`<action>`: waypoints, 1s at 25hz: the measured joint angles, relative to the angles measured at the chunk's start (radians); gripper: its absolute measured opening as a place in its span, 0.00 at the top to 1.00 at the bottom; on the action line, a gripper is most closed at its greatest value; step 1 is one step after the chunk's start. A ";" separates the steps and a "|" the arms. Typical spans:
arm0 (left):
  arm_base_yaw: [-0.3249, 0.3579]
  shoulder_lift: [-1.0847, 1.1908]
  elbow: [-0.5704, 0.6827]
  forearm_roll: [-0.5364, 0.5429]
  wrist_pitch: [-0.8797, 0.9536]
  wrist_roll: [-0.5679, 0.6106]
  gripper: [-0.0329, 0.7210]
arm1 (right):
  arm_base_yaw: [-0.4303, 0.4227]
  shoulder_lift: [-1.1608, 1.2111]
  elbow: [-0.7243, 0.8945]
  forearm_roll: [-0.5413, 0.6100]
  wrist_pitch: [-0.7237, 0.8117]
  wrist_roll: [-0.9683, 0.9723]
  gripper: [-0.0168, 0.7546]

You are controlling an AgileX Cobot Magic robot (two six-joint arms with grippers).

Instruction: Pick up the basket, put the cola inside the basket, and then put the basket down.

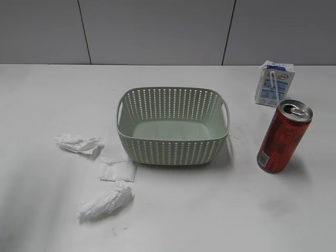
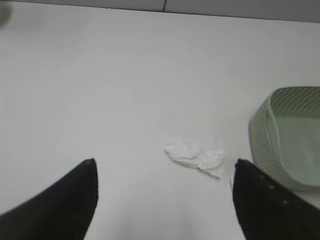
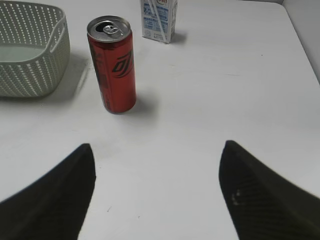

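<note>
The pale sage-green basket (image 1: 173,149) stands empty in the middle of the white table. It also shows at the right edge of the left wrist view (image 2: 292,142) and at the top left of the right wrist view (image 3: 30,55). The red cola can (image 1: 283,137) stands upright to the basket's right, and in the right wrist view (image 3: 112,67) it is ahead and left of my right gripper. My left gripper (image 2: 165,165) is open and empty over bare table, left of the basket. My right gripper (image 3: 157,150) is open and empty. Neither gripper shows in the exterior view.
A blue-and-white drink carton (image 1: 274,83) stands behind the can, also in the right wrist view (image 3: 159,19). Three crumpled white tissues lie left of the basket (image 1: 77,143) (image 1: 118,170) (image 1: 105,203); one lies just ahead of my left gripper (image 2: 196,157). A grey wall (image 1: 157,31) backs the table.
</note>
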 joint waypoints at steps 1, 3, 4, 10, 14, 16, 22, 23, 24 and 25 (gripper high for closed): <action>-0.029 0.047 -0.038 0.002 0.008 0.002 0.12 | 0.000 0.000 0.000 0.000 0.000 0.000 0.22; -0.091 0.156 -0.104 0.011 0.032 0.003 0.13 | 0.000 0.000 0.000 0.000 0.000 0.000 0.22; -0.129 0.207 -0.137 0.017 0.044 -0.001 0.13 | 0.000 0.000 0.000 0.000 0.000 0.000 0.22; -0.328 0.468 -0.291 0.122 0.064 -0.117 0.15 | 0.000 0.000 0.000 0.000 0.000 0.000 0.22; -0.410 0.617 -0.368 0.173 0.076 -0.194 0.16 | 0.000 0.000 0.000 0.000 0.000 0.000 0.22; -0.429 0.679 -0.397 0.175 0.087 -0.218 0.16 | 0.000 0.000 0.000 0.000 0.000 0.000 0.22; -0.438 0.826 -0.444 0.180 0.078 -0.249 0.17 | 0.000 0.000 0.000 0.000 0.000 0.000 0.22; -0.438 0.841 -0.446 0.180 0.069 -0.252 0.17 | 0.000 0.000 0.000 0.000 0.000 0.000 0.22; -0.438 0.858 -0.446 0.180 0.062 -0.254 0.17 | 0.000 0.000 0.000 0.000 0.000 0.000 0.22; -0.438 0.875 -0.446 0.180 0.061 -0.259 0.17 | 0.000 0.000 0.000 0.000 0.000 0.000 0.22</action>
